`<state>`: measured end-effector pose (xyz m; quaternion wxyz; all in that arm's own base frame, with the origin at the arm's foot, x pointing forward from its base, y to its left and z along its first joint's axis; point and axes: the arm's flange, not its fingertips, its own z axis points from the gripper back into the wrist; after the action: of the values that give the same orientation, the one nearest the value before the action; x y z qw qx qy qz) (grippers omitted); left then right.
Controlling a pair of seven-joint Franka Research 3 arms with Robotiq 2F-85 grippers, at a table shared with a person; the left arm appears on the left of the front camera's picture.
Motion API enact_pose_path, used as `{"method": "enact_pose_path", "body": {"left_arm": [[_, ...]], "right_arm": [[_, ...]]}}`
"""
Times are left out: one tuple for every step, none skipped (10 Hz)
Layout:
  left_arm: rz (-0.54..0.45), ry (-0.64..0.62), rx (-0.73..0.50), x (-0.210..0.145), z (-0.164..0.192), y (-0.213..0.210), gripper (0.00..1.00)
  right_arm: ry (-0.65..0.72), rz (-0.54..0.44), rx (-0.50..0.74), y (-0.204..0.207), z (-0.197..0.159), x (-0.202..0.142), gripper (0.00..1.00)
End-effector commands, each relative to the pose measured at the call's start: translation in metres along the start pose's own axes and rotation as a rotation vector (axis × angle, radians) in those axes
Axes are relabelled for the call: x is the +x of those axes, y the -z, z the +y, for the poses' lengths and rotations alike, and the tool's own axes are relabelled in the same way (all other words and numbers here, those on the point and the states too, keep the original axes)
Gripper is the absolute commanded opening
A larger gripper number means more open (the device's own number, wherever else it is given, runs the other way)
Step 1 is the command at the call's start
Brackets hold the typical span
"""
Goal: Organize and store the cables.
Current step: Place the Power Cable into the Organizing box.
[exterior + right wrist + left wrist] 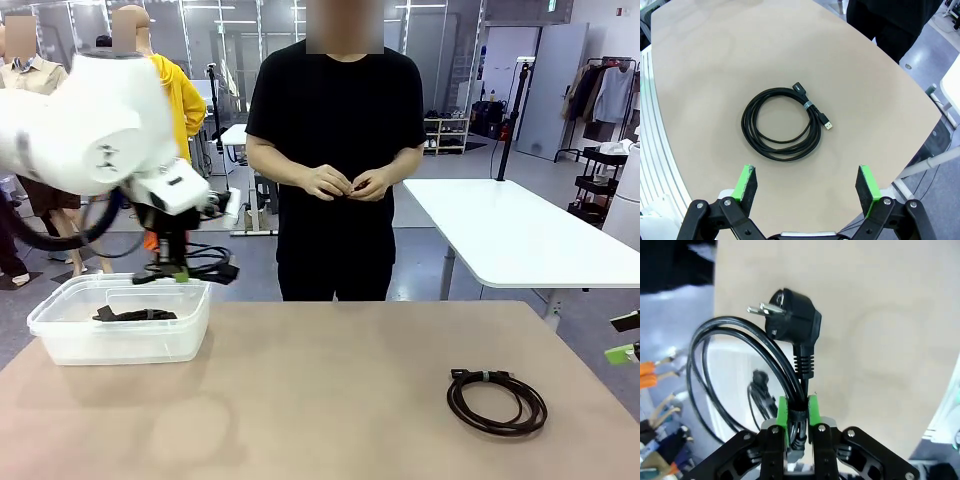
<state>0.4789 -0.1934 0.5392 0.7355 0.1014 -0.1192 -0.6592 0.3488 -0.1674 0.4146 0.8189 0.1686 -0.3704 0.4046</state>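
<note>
Cable clamped in left fingers above bin rim, right fingers spread wide to the right of coil — bare tabletop around.

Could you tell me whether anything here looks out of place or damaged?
Nothing stands out: the tied cable lies neatly coiled on the table, and the left gripper holds the power cable by the bin.

Open tabletop rings the coiled cable (bin stands well apart).
</note>
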Motion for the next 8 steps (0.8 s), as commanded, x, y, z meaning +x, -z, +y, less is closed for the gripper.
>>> {"method": "enact_pose_path", "body": {"left_arm": [[-0.028,-0.007,-0.017,-0.035,-0.003,-0.001,0.00],[-0.038,-0.033,-0.009,-0.050,0.001,0.000,0.00],[-0.063,-0.031,-0.005,-0.057,0.003,0.001,0.00],[-0.099,-0.018,-0.011,-0.062,0.002,0.004,0.00],[-0.012,-0.048,-0.019,-0.057,0.007,0.002,0.00],[-0.012,-0.048,-0.019,-0.057,0.007,0.002,0.00],[-0.012,-0.048,-0.019,-0.057,0.007,0.002,0.00],[-0.012,-0.048,-0.019,-0.057,0.007,0.002,0.00]], "right_arm": [[0.010,-0.011,-0.003,0.001,-0.001,0.001,1.00],[0.010,-0.011,-0.003,0.001,-0.001,0.001,1.00],[0.010,-0.011,-0.003,0.001,-0.001,0.001,1.00],[0.010,-0.011,-0.003,0.001,-0.001,0.001,1.00],[0.010,-0.011,-0.003,0.001,-0.001,0.001,1.00],[0.010,-0.011,-0.003,0.001,-0.001,0.001,1.00],[0.010,-0.011,-0.003,0.001,-0.001,0.001,1.00],[0.010,-0.011,-0.003,0.001,-0.001,0.001,1.00]]}}
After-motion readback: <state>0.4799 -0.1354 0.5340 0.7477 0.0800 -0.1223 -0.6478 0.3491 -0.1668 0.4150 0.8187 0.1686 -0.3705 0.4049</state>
